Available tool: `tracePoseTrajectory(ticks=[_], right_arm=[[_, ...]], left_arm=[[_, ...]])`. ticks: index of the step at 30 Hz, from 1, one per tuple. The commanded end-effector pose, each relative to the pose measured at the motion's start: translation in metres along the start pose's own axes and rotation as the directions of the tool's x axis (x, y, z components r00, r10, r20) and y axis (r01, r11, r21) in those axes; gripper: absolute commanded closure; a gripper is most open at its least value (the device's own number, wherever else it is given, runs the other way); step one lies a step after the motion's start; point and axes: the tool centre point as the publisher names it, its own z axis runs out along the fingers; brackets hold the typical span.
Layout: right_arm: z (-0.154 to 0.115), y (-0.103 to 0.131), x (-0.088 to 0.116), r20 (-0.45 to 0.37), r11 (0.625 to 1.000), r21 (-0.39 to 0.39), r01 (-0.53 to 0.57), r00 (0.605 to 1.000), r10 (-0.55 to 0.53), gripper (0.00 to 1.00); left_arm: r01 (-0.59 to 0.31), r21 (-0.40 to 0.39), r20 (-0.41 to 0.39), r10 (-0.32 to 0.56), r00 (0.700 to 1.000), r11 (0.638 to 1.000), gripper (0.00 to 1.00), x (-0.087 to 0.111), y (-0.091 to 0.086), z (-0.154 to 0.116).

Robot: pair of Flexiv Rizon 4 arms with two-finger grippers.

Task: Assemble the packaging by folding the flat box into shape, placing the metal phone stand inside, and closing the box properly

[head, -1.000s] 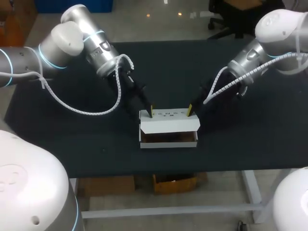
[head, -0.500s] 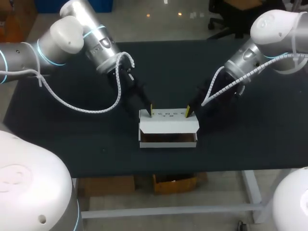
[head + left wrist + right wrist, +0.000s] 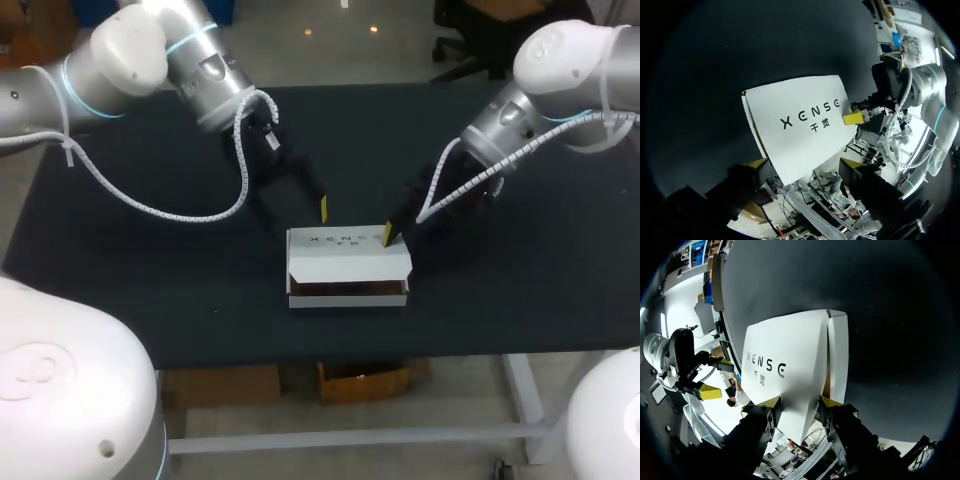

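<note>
Left pincer (image 3: pixel 323 209) hangs open just behind the box (image 3: pixel 347 252) at its left end, and right pincer (image 3: pixel 388 234), fingers parted, rests its tips on the box's right end.

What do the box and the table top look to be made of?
The box looks like thin white paperboard, matte: crisp folds, brown inside at the gap. The table top seems covered in dark matte cloth or mat; I cannot tell which.
</note>
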Motion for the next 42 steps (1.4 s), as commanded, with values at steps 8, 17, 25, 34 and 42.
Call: tracePoseTrajectory(ticks=[8,17,25,34,42], right_arm=[[0.001,0.004,-0.001,0.007,1.0,0.012,0.006,1.0,-0.006,0.54],[0.0,0.005,-0.002,0.011,1.0,0.01,0.007,1.0,-0.007,0.54],[0.001,0.005,-0.002,0.014,1.0,0.003,0.01,1.0,-0.01,0.54],[0.001,0.005,-0.002,0.01,1.0,-0.014,0.002,1.0,-0.002,0.55],[0.001,0.005,-0.002,0.01,1.0,-0.014,0.002,1.0,-0.002,0.56]], left_arm=[[-0.449,-0.014,0.115,0.448,0.887,0.893,0.0,0.038,0.005,-0.018],[-0.66,-0.196,0.206,0.688,0.696,0.725,0.0,0.051,0.013,-0.014],[-0.717,-0.293,0.25,0.775,0.581,0.632,0.0,0.054,0.024,-0.004],[-0.717,-0.293,0.25,0.775,0.581,0.632,0.0,0.054,0.024,-0.004],[-0.717,-0.293,0.25,0.775,0.581,0.632,0.0,0.054,0.024,-0.004]])
